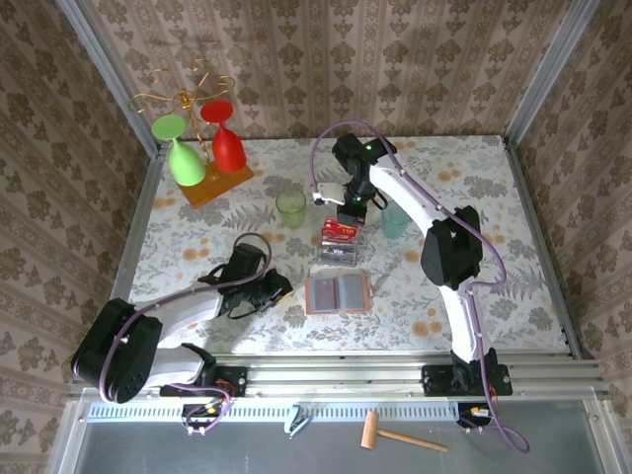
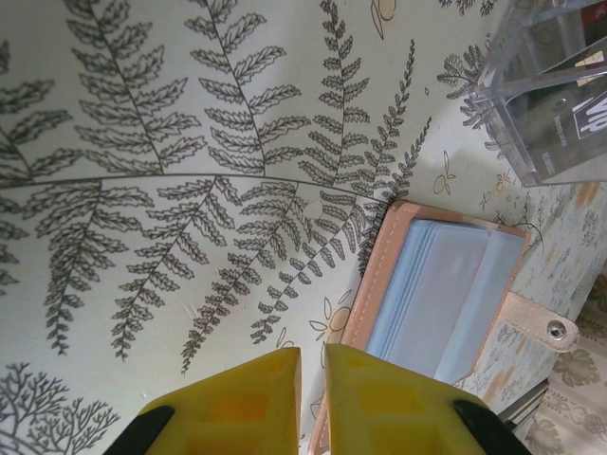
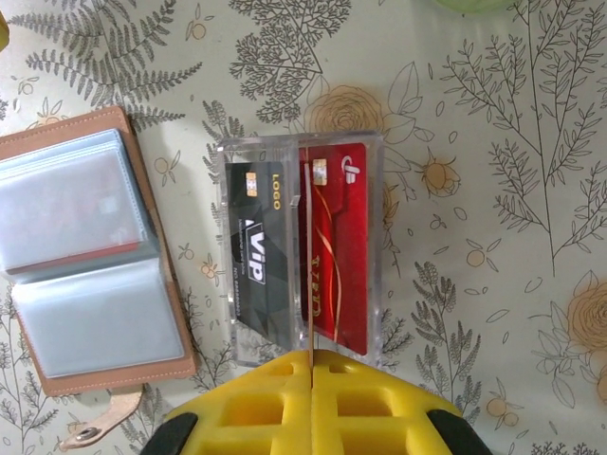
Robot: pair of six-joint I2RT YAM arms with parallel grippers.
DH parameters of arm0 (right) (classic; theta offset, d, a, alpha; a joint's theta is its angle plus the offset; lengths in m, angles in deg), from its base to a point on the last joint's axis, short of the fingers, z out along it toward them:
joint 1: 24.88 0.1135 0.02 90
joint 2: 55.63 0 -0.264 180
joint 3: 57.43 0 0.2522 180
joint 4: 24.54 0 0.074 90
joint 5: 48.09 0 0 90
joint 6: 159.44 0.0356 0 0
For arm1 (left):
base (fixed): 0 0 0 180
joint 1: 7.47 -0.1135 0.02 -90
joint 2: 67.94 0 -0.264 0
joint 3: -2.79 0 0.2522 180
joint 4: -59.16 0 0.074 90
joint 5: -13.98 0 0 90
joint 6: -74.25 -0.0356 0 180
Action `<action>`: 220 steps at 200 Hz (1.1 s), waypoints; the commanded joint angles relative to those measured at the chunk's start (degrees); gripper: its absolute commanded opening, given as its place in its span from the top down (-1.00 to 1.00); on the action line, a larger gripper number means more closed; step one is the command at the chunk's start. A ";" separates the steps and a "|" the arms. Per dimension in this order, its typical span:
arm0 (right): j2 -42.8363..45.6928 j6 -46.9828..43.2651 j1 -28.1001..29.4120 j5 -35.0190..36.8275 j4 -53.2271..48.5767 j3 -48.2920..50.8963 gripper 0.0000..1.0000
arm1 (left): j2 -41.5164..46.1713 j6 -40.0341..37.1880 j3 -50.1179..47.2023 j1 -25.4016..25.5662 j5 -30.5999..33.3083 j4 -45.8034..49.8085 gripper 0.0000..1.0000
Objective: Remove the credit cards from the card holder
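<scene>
**On the flowered table: card holder lies open, two cards sit in a clear box**

Near the front middle of the table [image 1: 197, 237], the card holder [image 1: 338, 293] lies opened flat with its pockets up, between the two arms; from the left wrist its near end is cut off behind the yellow fingers [image 2: 237, 408], and its snap tab [image 2: 545, 327] sticks out to one side.

Just beyond the holder sits a clear box [image 3: 299, 142]; it holds the red card [image 3: 341, 246] and the black card [image 3: 258, 256] side by side; the black one reads VIP, and so does the gold script on the red one.

The right gripper [image 3: 310, 365] hangs over one end of the box, its pads pressed together; a thin line runs from their seam across the box, and I cannot tell whether it is the box's divider or something thin held edge-on.

The left gripper [image 2: 313, 355] sits low at the holder's left edge; its jaws stand a slit apart and grip nothing.

Through one cloudy pocket [image 3: 76, 204] a pale shape with a reddish lower edge shows; whether it is a card I cannot tell.

Farther back stand a green cup [image 1: 291, 207], a teal cup [image 1: 397, 222] half hidden by the right arm, and a glass rack [image 1: 202, 138].
</scene>
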 commanded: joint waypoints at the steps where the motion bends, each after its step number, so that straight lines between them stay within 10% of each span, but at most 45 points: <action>1: -3.08 -2.00 -0.30 -1.33 -5.79 -4.50 1.00 | -1.13 -1.60 2.13 -0.73 -1.41 0.34 0.70; 220: -6.84 0.67 -0.57 -2.75 -7.91 -9.52 0.65 | -2.07 -1.94 3.55 -1.75 -2.42 0.36 0.70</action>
